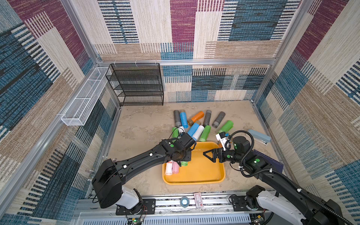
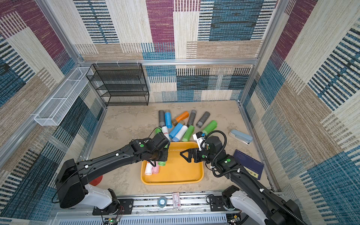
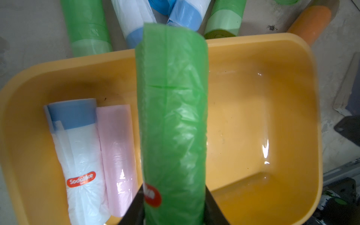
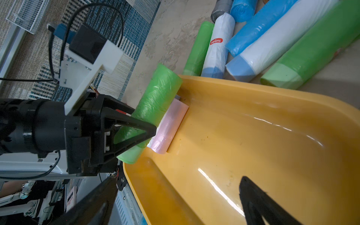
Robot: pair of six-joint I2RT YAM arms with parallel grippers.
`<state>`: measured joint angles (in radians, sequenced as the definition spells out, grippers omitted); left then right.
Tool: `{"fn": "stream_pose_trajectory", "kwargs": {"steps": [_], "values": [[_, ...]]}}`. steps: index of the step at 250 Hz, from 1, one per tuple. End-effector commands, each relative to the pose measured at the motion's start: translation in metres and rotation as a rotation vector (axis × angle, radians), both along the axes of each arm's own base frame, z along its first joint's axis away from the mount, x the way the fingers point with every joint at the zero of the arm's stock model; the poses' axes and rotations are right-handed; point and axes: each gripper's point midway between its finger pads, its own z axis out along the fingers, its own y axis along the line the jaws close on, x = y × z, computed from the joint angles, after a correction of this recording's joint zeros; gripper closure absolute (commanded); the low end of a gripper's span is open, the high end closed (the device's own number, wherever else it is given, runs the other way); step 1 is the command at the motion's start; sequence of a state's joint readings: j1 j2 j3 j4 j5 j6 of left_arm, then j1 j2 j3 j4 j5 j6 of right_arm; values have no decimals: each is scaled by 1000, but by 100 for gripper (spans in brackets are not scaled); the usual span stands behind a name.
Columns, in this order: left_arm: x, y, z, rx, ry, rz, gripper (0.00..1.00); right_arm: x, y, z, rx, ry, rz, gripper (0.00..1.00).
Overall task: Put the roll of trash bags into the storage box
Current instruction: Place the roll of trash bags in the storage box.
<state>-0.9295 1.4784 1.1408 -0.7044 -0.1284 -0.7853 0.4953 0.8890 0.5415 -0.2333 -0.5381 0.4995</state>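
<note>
A white wire-mesh basket (image 1: 81, 101) is seen fixed along the left wall, and a black mesh shelf rack (image 1: 136, 85) is stood in the back left corner. The walls (image 1: 185, 29) are covered in a woven patchwork of blue, maroon, beige and tan, framed by aluminium rails (image 1: 194, 62). The tabletop (image 1: 140, 132) is a mottled, stone-like beige.

The left gripper (image 3: 174, 188) is clamped on a green roll (image 3: 171, 109), which is held lengthwise over the left part of the storage box (image 1: 204, 171); contact with the box floor cannot be judged. Inside the box, at its left end, a white roll with a blue band (image 3: 81, 155) and a pink roll (image 3: 116, 155) are laid side by side. Behind the box a heap of loose rolls (image 1: 198, 124) in grey, blue, orange, green and white is scattered.

The right gripper (image 4: 179, 181) is held over the box's right part with its jaws spread wide and nothing between them. Farther right, a pale blue stapler (image 1: 260, 136) and a dark blue book (image 2: 249, 163) are laid on the surface.
</note>
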Motion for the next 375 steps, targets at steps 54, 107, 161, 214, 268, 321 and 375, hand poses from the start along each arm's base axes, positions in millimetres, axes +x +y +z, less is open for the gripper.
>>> {"fn": "stream_pose_trajectory", "kwargs": {"steps": [54, 107, 161, 214, 268, 321, 375], "values": [[-6, 18, -24, 109, 14, 50, 66, -6, 0, -12, 10, 45, 0, 1], [-10, 13, -40, 170, 13, 44, 66, -8, 1, -15, 16, 64, 11, 1], [-12, 4, -55, 208, 28, 26, 66, -7, 0, -17, 5, 69, 3, 1], [-12, -2, -64, 209, 47, 14, 66, -8, -2, -17, 3, 62, -4, 1], [-15, 3, -72, 230, 55, 32, 66, -9, -2, -16, 3, 55, -2, 1], [-15, 7, -76, 239, 53, 52, 66, -10, -2, -16, 5, 51, 2, 1], [-15, 9, -80, 250, 58, 73, 66, -12, -4, -19, -8, 51, 4, 1]]}}
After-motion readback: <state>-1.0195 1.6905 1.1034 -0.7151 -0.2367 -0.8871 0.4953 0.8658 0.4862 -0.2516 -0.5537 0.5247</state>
